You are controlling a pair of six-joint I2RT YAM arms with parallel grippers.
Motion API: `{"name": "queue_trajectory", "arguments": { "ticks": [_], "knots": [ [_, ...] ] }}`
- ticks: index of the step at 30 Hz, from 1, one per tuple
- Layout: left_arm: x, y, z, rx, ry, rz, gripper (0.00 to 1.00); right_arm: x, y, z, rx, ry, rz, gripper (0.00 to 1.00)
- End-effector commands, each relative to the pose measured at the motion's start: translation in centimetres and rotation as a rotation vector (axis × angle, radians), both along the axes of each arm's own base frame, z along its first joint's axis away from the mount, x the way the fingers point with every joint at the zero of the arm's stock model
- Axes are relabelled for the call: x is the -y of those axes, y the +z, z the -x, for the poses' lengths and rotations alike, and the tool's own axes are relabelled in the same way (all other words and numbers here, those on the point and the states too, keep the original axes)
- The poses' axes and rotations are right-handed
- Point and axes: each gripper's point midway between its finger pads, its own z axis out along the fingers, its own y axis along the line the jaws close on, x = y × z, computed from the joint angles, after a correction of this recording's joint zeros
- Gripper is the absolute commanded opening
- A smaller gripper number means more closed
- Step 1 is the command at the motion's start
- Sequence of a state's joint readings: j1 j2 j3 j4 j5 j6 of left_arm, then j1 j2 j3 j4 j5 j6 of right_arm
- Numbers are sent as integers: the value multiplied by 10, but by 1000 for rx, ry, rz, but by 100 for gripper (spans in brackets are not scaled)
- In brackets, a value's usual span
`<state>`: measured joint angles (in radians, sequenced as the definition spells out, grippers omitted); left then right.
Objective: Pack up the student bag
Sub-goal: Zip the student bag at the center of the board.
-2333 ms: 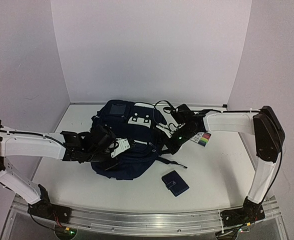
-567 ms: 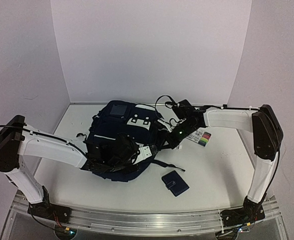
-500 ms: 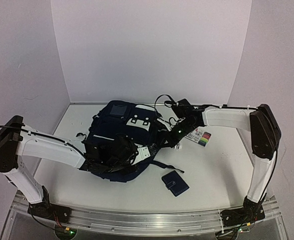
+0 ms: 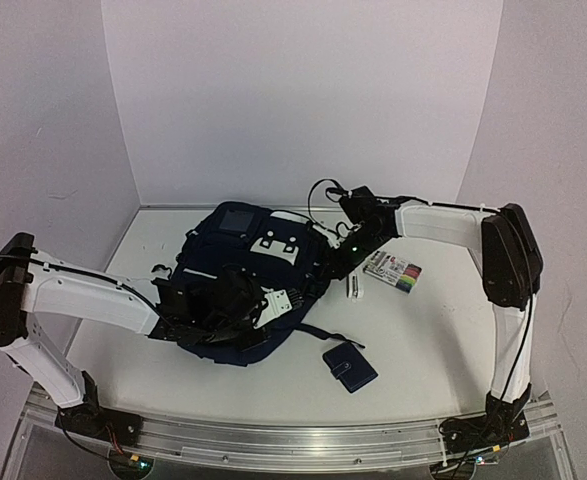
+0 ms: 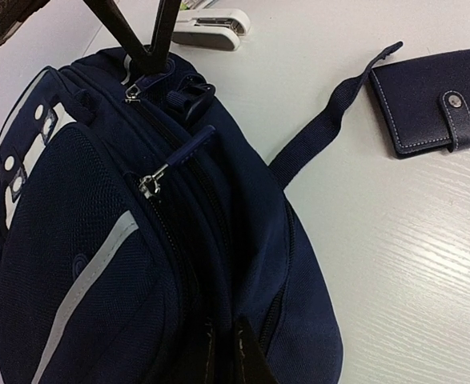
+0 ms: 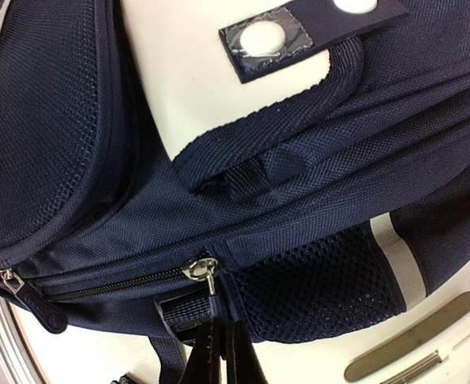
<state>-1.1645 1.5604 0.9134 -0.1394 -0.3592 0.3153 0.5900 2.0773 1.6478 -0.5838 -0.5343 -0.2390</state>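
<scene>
The student bag (image 4: 235, 262), navy with a white front patch (image 4: 278, 243), lies flat mid-table. My left gripper (image 4: 285, 305) rests on its near right edge; in the left wrist view the fingertips (image 5: 222, 352) are shut, pinching a fold of the bag's fabric (image 5: 218, 240). My right gripper (image 4: 335, 265) is at the bag's right side. In the right wrist view it (image 6: 222, 352) is shut on the cord of a zipper pull (image 6: 213, 282), at the end of a closed zipper (image 6: 106, 286). The left wrist view shows those right fingers (image 5: 142, 32) above that pull (image 5: 132, 93).
A white stapler (image 4: 354, 287) lies just right of the bag. A pack of coloured markers (image 4: 393, 270) sits beyond it. A small navy wallet (image 4: 350, 366) lies near the front, beside a loose bag strap (image 4: 328, 333).
My left gripper has moved right across the bag to its near right edge and shut on the fabric. My right gripper has shifted slightly back and left with the zipper pull.
</scene>
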Motion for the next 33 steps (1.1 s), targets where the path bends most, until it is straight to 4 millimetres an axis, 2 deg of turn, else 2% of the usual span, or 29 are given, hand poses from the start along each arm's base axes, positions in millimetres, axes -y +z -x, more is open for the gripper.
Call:
{"name": "queue_trajectory", "arguments": {
  "ticks": [1, 3, 4, 7, 9, 11, 13, 17, 19, 20, 23, 26, 33],
  "knots": [
    [-5, 4, 10, -34, 8, 0, 0, 27, 13, -54, 122, -142, 43, 0],
    [-3, 9, 9, -30, 20, 26, 8, 23, 15, -45, 81, -120, 15, 0],
    [-3, 12, 7, -22, 34, 40, 14, 21, 17, -39, 57, -106, -3, 5],
    [-3, 26, 0, -1, 87, 92, 41, 17, 30, -21, 11, -76, -54, 25],
    [-4, 36, -3, 5, 122, 132, 52, 17, 39, -12, -3, -67, -84, 41],
    [-6, 48, -10, 11, 190, 190, 61, 17, 48, -5, -15, -65, -109, 50],
    [-2, 59, -15, -26, 265, 274, 63, 17, 54, 1, -36, -73, -131, 54],
    [6, 74, -21, -117, 408, 411, 72, 13, 59, 12, -91, -70, -177, 55],
    [10, 82, -22, -154, 445, 480, 87, 9, 63, 18, -121, -58, -206, 55],
    [11, 88, -23, -173, 476, 535, 91, 6, 65, 22, -125, -49, -213, 56],
    [12, 100, -20, -208, 480, 624, 95, -1, 66, 33, -100, -8, -208, 59],
    [0, 108, -20, -208, 520, 680, 100, -11, 61, 43, -89, 24, -191, 60],
    [-29, 102, -16, -251, 637, 721, 100, -35, 45, 61, -58, 111, -145, 64]
  ]
}}
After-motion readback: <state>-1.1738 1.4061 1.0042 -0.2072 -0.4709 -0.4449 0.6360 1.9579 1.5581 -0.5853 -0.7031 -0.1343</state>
